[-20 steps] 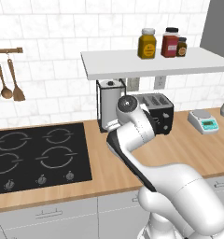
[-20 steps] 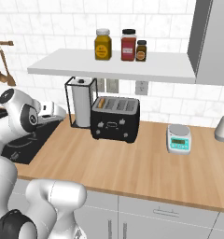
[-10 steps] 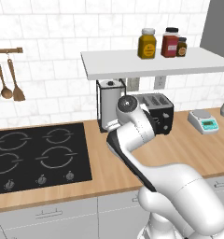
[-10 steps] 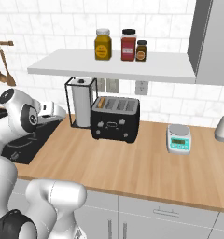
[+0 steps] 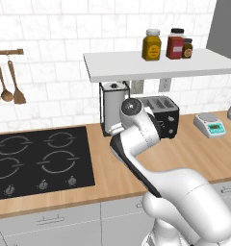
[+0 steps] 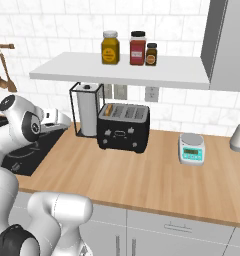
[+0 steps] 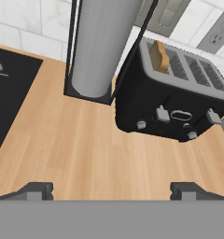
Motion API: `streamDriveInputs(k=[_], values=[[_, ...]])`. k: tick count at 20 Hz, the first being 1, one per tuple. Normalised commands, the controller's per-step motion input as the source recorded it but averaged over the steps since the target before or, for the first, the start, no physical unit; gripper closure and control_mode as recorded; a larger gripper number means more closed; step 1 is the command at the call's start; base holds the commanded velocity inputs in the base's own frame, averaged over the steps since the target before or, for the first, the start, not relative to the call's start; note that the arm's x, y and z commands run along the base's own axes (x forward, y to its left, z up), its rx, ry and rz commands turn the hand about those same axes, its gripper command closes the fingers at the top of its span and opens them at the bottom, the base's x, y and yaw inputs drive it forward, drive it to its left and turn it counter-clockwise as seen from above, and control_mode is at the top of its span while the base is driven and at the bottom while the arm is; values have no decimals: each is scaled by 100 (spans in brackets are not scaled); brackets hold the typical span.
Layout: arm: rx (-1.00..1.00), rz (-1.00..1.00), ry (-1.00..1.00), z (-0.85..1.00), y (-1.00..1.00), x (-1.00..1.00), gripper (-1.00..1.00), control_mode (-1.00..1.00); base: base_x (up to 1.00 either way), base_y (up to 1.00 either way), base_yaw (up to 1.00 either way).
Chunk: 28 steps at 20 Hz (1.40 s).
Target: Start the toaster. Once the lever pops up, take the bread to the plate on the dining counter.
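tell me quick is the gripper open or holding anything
Gripper: open, holding nothing, hanging above the counter short of the toaster.

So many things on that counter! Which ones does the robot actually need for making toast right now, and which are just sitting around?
Part of the job:
- toaster
- bread, sticking up from the slot nearest the towel roll
- gripper, open, short of the toaster

Just lying about:
- paper-towel roll
- kitchen scale
- three jars on the shelf
- stove
- hanging spoons
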Motion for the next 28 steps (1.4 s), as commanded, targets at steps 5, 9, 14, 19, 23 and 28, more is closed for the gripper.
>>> streamDriveInputs(k=[5,9,14,19,23,28], values=[[0,0,0,0,0,0,-100,-100,0,0,0],[0,0,0,0,0,0,-100,-100,0,0,0],[0,0,0,0,0,0,-100,-100,0,0,0],[0,0,0,0,0,0,-100,-100,0,0,0],[0,0,0,0,0,0,-100,-100,0,0,0],[0,0,0,0,0,0,-100,-100,0,0,0]])
